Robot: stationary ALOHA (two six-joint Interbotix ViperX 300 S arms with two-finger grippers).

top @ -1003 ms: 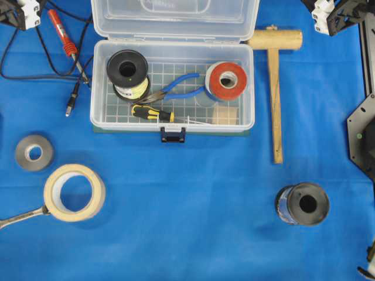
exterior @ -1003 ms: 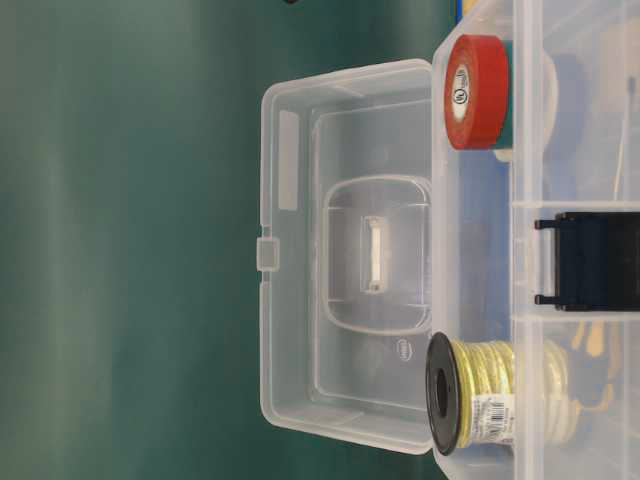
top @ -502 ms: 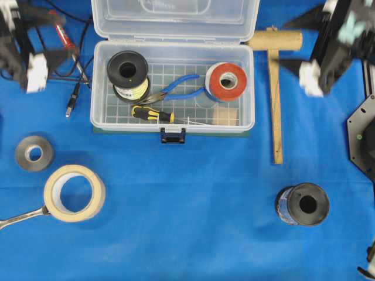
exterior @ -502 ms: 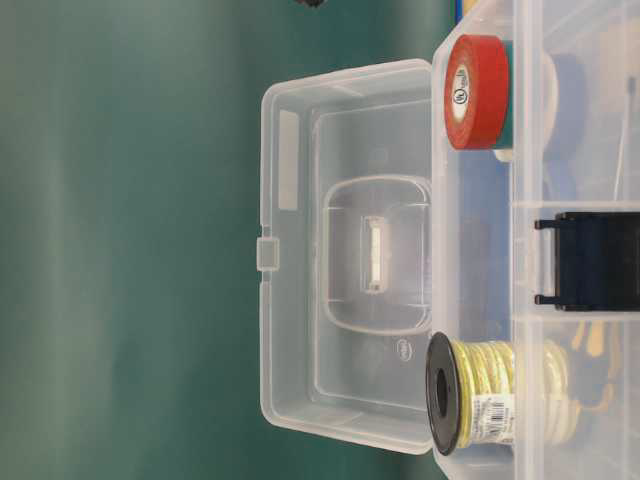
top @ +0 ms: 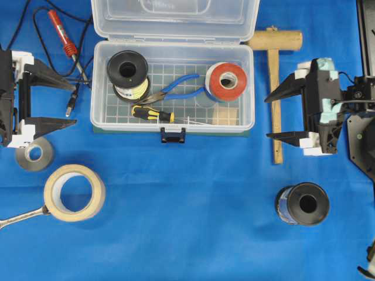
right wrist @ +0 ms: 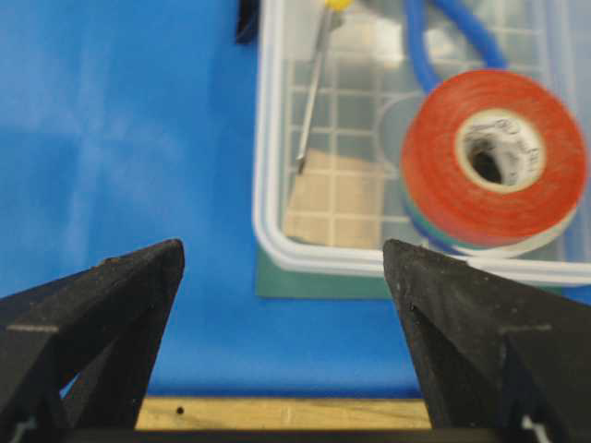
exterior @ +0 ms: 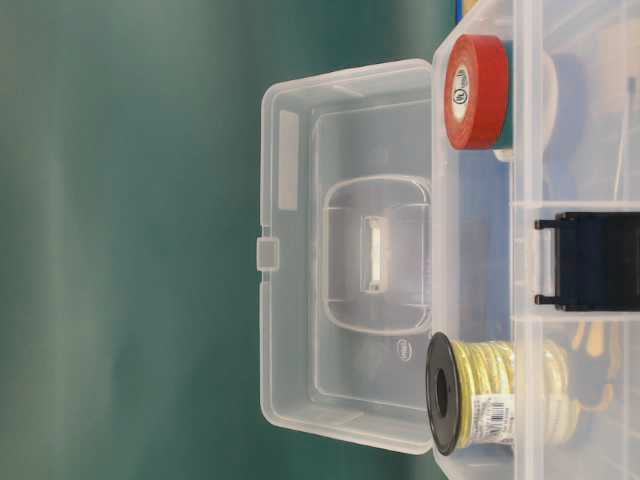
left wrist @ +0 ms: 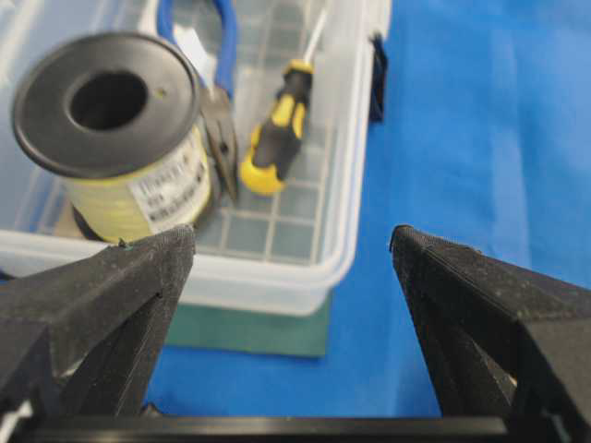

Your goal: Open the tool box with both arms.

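Observation:
The tool box stands open at the top middle of the blue mat, its clear lid folded back and the dark blue latch hanging at the front. Inside lie a yellow wire spool, red tape, blue pliers and a screwdriver. My left gripper is open just left of the box, empty, pointing at its left wall. My right gripper is open just right of the box, empty, facing the right wall. In the table-level view the lid stands raised.
A wooden mallet lies right of the box, its handle under my right gripper. A black spool sits front right. Grey tape, masking tape and a wrench lie front left. A red soldering iron with cables is back left.
Both arms have swung from the back corners toward the front, and now flank the box. Both grippers stay open. The box and its lid have not moved.

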